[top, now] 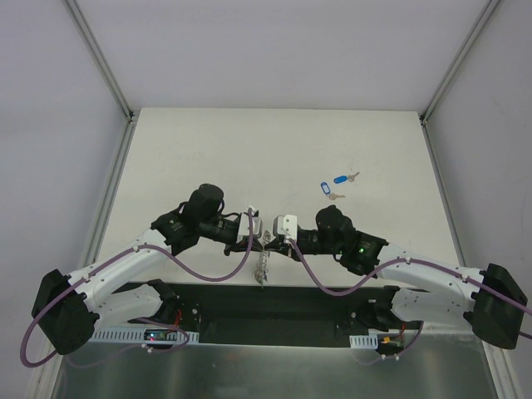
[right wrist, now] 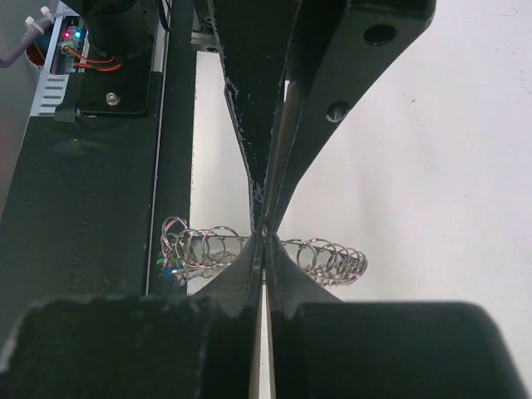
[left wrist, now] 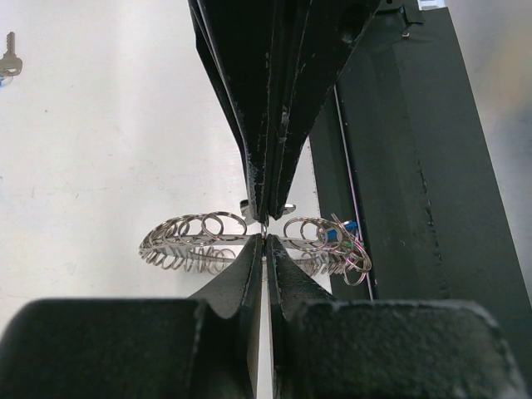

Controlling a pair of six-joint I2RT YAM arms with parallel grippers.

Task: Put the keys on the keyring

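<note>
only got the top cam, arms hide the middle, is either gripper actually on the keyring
Observer: Yes, the left wrist view shows the left gripper shut on the keyring, pinching its rim.
Operator: and the right one
Observer: The right gripper is shut on it too; the ring juts out to both sides of the grip.
Operator: any key on it yet
Observer: A blue speck sits among the rings at one end; too small to tell whether it is a tag.
</note>
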